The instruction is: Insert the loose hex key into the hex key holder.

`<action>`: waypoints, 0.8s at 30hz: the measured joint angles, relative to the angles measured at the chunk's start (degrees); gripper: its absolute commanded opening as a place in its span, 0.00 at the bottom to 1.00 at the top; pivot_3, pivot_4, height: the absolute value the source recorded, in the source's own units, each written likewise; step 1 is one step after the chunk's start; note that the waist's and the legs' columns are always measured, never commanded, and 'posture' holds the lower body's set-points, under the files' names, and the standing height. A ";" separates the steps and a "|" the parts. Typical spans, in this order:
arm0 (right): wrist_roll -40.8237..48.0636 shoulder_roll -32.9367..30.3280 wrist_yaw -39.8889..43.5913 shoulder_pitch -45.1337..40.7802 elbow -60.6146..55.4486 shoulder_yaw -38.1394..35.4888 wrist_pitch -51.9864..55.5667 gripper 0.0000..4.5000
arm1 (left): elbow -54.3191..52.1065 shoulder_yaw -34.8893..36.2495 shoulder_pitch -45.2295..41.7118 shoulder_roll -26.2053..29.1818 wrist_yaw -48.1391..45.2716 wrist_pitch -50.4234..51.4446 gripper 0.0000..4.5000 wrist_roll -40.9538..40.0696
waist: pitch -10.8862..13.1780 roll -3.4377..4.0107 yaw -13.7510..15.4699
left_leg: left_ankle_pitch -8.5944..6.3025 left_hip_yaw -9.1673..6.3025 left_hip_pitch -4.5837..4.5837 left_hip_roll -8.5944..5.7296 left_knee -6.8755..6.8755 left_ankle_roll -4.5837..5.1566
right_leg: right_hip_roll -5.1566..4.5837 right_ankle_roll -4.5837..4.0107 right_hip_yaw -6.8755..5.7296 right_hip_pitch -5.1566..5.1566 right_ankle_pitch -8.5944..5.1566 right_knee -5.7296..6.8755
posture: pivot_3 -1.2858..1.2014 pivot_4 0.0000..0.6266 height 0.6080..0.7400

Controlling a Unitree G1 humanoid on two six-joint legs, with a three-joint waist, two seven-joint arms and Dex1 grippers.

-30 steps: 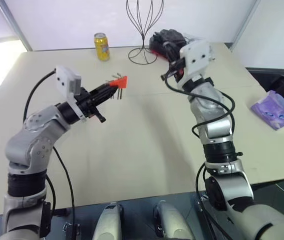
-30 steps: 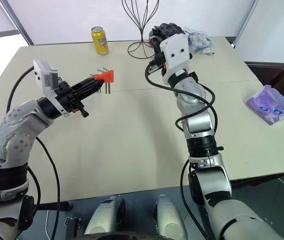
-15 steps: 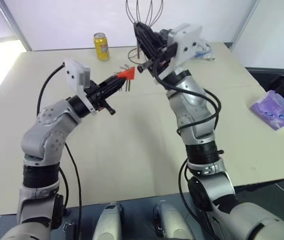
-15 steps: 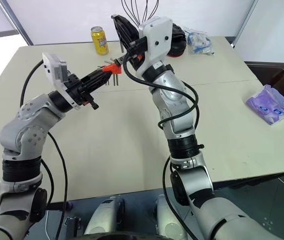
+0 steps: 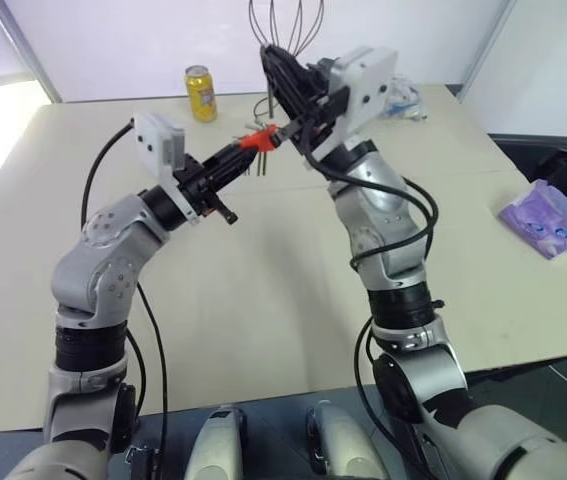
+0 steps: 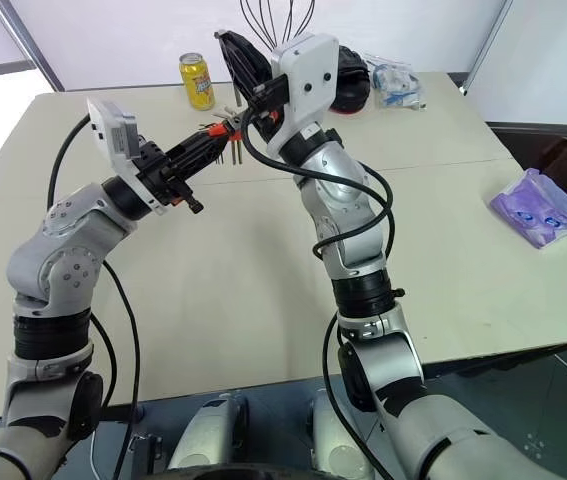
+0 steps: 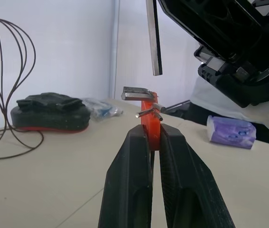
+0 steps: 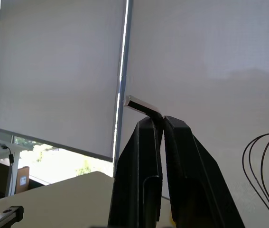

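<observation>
My left gripper (image 7: pixel 154 135) is shut on the red-orange hex key holder (image 7: pixel 149 111), held up above the table with several short grey keys sticking out of it. My right gripper (image 8: pixel 162 118) is shut on the loose hex key (image 8: pixel 141 105), whose bent end pokes out past the fingertips. In the left wrist view the loose hex key's straight shaft (image 7: pixel 154 38) ends just above the holder, apart from it. From the head, the holder (image 5: pixel 254 141) sits at the tip of my left gripper (image 5: pixel 238 152), with my right gripper (image 5: pixel 268 52) raised close behind it.
The beige table (image 5: pixel 263 300) carries a yellow can (image 5: pixel 202 93) at the back. Behind my right arm are a wire stand (image 7: pixel 1 85), a black and red bundle (image 7: pixel 49 111) and a clear bag (image 6: pixel 395 82). A purple packet (image 5: pixel 550 220) lies at the right edge.
My right arm has swung left and rolled, bringing the loose hex key over to the holder. The left arm has lifted the holder slightly up and right.
</observation>
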 measured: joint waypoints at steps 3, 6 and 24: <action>-0.01 0.00 0.01 0.00 0.00 0.05 0.00 0.02 | 0.00 0.00 -0.02 -0.19 0.22 0.00 0.00 -0.02 | 0.00 0.00 0.03 | 0.00 0.00 0.00 0.00 0.00 0.00 | 0.00 0.00 0.00 0.00 0.00 0.00 | 0.52 0.24 1.00; -0.05 -0.04 0.03 0.00 0.00 0.14 0.00 0.02 | 0.00 0.00 -0.02 -0.31 0.26 0.00 0.00 -0.03 | 0.00 0.00 0.00 | 0.00 0.00 0.00 0.00 0.00 0.00 | 0.00 0.00 0.00 0.00 0.00 -0.01 | 0.52 0.24 1.00; -0.22 -0.69 -0.06 -0.01 2.55 -0.12 -1.23 0.02 | -0.02 0.01 -0.03 -0.36 0.97 0.01 0.00 -1.03 | 0.01 0.01 0.00 | 0.00 0.00 0.00 0.00 -0.02 0.00 | 0.00 0.00 0.00 0.00 0.00 -0.03 | 0.52 0.24 1.00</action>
